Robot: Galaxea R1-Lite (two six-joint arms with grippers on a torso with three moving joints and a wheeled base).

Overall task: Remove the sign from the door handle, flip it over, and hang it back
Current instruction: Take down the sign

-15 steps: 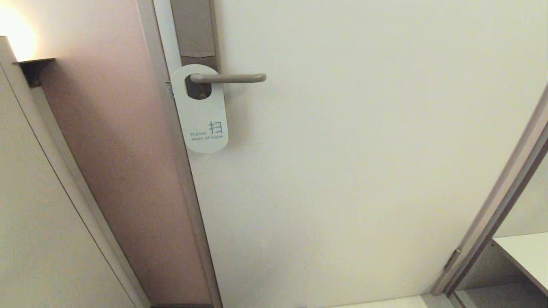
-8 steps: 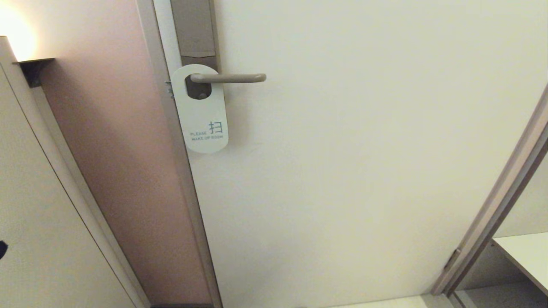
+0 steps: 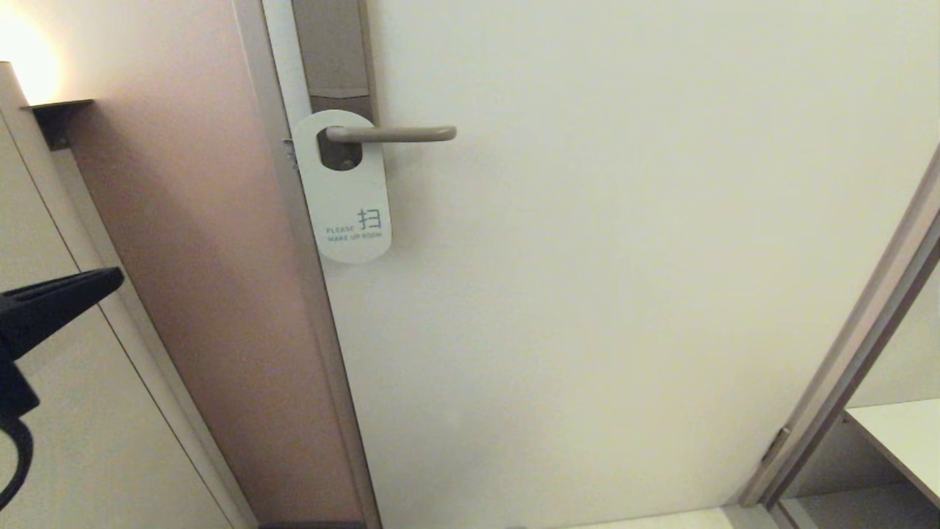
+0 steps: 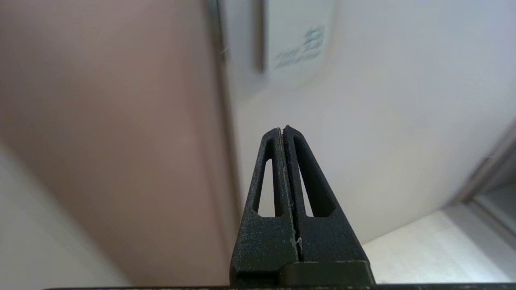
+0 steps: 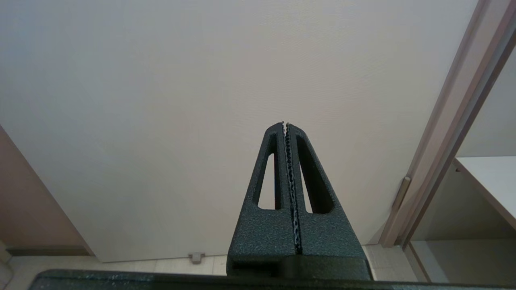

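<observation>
Sign: the sign (image 3: 344, 192) is hanging in the upper left of the head frame, white face out, its oval hole looped over the handle (image 3: 393, 134) near the backplate (image 3: 332, 48).
Left gripper: the left gripper (image 3: 110, 279) is showing at the left edge of the head frame, well below and left of the sign; in its wrist view (image 4: 283, 129) the fingers are pressing together and holding nothing, with the sign's printed end (image 4: 300, 48) ahead and above.
Right gripper: the right gripper (image 5: 284, 123) is sitting out of the head frame, fingers closed on nothing, pointing at the bare door (image 5: 225, 80).
Stage: the task is only beginning; the sign is not yet touched.
Risk, approach: closed fingers reaching the sign would be pushing it flat against the door instead of gripping it, so they likely need to part first.
Risk, removal: pulling downward would be jamming the hole against the handle; the sign probably has to slide along to the handle's free end.
Risk, grip: a thin edge pinch may be letting the sign swing or drop.
</observation>
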